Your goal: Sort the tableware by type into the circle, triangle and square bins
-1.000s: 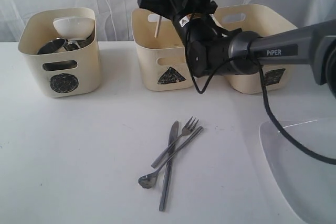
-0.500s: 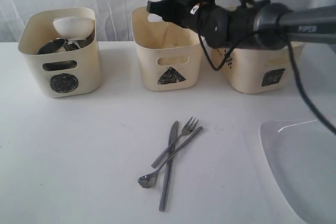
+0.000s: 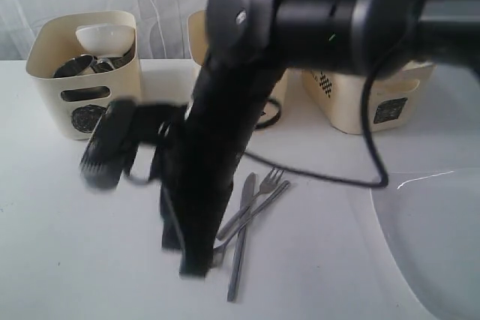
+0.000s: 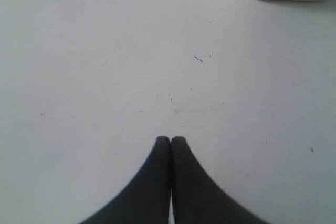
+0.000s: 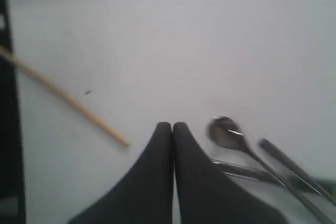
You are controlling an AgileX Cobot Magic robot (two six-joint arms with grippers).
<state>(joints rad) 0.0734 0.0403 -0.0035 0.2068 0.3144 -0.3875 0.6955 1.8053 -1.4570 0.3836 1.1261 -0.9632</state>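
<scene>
White surface before a pale curtain, cream plastic bins along its far edge: circle-marked bin (image 3: 82, 95) toward the far left corner, holding a white bowl (image 3: 105, 35) and a steel bowl (image 3: 73, 66); square-marked bin (image 3: 375, 106) toward the far right; middle bin mostly hidden behind a blurred black arm (image 3: 225, 125) across the centre. Toward the near edge, crossed in a small heap: steel knife (image 3: 238, 260), steel fork (image 3: 274, 177), steel spoon (image 5: 224, 130). Large white rounded-square plate (image 3: 431, 245) at the near right corner.

Right tool (image 5: 171, 125) pressed tight, tips touching, gripping nothing. Spoon's bowl just beside the tips, cutlery handles running away from it. Thin wooden chopstick (image 5: 63, 95) on the tips' other side, near but not touching.

Left tool (image 4: 171, 139) likewise closed and empty, over bare surface, well apart from the circle-marked bin's base.
</scene>
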